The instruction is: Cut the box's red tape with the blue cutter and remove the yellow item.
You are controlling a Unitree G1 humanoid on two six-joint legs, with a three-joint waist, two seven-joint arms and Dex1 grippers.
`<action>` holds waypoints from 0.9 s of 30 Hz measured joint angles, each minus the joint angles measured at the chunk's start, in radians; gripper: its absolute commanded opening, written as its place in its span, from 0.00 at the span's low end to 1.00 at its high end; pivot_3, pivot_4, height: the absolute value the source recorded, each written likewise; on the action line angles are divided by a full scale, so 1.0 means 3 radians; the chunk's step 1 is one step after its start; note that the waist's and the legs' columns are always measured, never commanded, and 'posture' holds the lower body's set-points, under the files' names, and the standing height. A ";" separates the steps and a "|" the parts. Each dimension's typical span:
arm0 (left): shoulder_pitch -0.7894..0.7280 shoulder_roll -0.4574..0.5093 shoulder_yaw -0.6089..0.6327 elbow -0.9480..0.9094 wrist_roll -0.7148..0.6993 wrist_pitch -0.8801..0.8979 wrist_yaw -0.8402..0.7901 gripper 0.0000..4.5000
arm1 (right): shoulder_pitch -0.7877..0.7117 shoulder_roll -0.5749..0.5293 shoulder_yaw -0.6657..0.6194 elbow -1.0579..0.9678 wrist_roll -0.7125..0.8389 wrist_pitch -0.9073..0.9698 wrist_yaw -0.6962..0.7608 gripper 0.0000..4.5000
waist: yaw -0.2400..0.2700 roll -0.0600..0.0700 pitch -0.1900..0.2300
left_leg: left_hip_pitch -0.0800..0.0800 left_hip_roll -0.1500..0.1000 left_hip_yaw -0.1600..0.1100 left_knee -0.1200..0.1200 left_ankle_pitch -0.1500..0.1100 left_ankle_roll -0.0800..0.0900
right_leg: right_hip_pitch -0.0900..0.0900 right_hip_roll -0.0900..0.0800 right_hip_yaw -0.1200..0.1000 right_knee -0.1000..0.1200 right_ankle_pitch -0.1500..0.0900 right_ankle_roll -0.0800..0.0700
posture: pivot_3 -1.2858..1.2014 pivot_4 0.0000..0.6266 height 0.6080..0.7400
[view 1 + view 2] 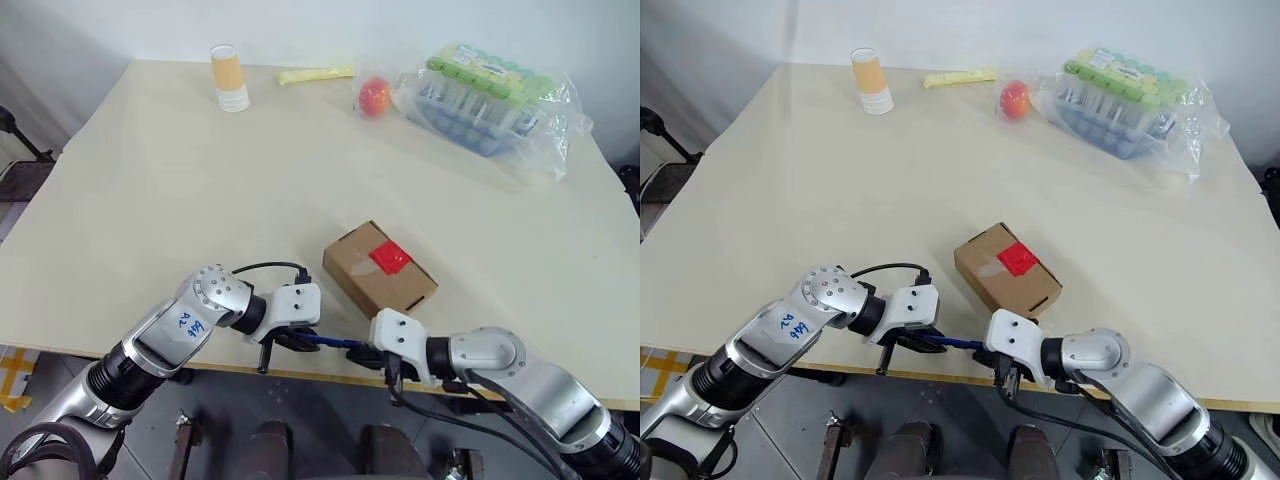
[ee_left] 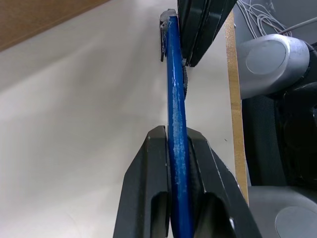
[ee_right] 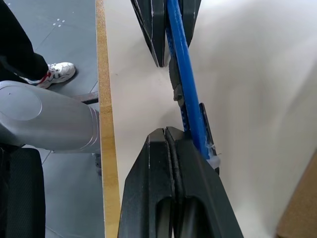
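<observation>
cup (image 1: pixel 230 78), fruit (image 1: pixel 374 96), tube bag (image 1: pixel 492 100)

Silver-grey arms, white wrist housings, 2 black fingers (image 2: pixel 148 198) each, black cables, left forearm label (blue handwriting)

My fingers (image 2: pixel 148 198) are matt black plastic; the blue cutter (image 2: pixel 177 144) is glossy, scuffed plastic. The box (image 1: pixel 378 268) is dull cardboard (its red tape (image 1: pixel 389 257) shinier) on a smooth, matt table (image 1: pixel 180 190).

Looks like some lab testing room: a plain table (image 1: pixel 150 200) against a white wall, a bagged rack of green-capped tubes (image 1: pixel 487 95) at 1 o'clock.
</observation>
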 measured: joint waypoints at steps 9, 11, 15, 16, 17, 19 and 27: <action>0.0000 0.0085 0.0018 0.0024 -0.0014 -0.0113 -0.0092 0.41 | 0.0142 0.0044 -0.0507 -0.0180 0.0580 0.0246 0.0156 0.00 | 0.0003 0.0000 0.0000 | 0.0000 0.0000 0.0000 0.0001 0.0000 0.0000 | 0.0001 0.0000 0.0000 0.0001 0.0000 0.0000 | 0.52 0.24 1.00; 0.0048 0.0030 0.0073 0.0064 0.0024 -0.0272 0.0025 0.54 | 0.0254 -0.0023 -0.0656 -0.0259 0.0736 0.0323 0.0188 0.00 | 0.0009 0.0000 0.0000 | -0.0001 -0.0001 0.0000 0.0003 0.0000 0.0000 | 0.0001 -0.0001 0.0000 0.0001 0.0000 0.0000 | 0.52 0.24 1.00; 0.0258 -0.0066 0.0238 0.0243 0.0116 -0.0806 0.0237 0.54 | 0.0532 -0.0175 -0.0996 -0.0427 0.0962 0.0411 0.0214 0.00 | 0.0013 0.0000 0.0000 | 0.0000 0.0000 -0.0001 0.0004 0.0000 0.0000 | 0.0002 -0.0002 -0.0002 0.0003 0.0000 0.0000 | 0.52 0.24 1.00; 0.0333 -0.0091 0.0287 0.0298 0.0131 -0.1008 0.0262 0.54 | 0.0607 -0.0178 -0.1087 -0.0461 0.1019 0.0436 0.0203 0.00 | 0.0013 0.0000 0.0000 | 0.0000 -0.0001 -0.0001 0.0003 0.0000 0.0000 | 0.0001 -0.0002 -0.0002 0.0002 0.0000 0.0000 | 0.52 0.24 1.00; 0.0387 -0.0099 0.0309 0.0325 0.0140 -0.1140 0.0280 0.54 | 0.0647 -0.0178 -0.1141 -0.0490 0.1063 0.0464 0.0189 0.00 | 0.0004 0.0000 0.0000 | 0.0000 0.0000 0.0001 0.0003 0.0000 0.0000 | 0.0001 -0.0002 -0.0002 0.0002 0.0000 0.0000 | 0.52 0.24 1.00; 0.0470 -0.0113 0.0331 0.0399 0.0158 -0.1369 0.0304 0.54 | 0.0681 -0.0178 -0.1232 -0.0553 0.1157 0.0518 0.0138 0.00 | -0.0001 0.0000 0.0000 | 0.0001 0.0000 0.0000 0.0005 0.0000 0.0000 | 0.0001 -0.0001 -0.0002 0.0005 0.0000 0.0000 | 0.52 0.24 1.00; 0.0522 -0.0250 0.0413 0.0573 0.0193 -0.1761 0.0344 0.54 | 0.0700 -0.0230 -0.1330 -0.0648 0.1337 0.0622 0.0027 0.00 | 0.0013 0.0000 0.0000 | -0.0001 -0.0001 0.0000 0.0018 0.0000 0.0000 | 0.0004 -0.0002 -0.0001 0.0006 0.0000 0.0000 | 0.52 0.24 1.00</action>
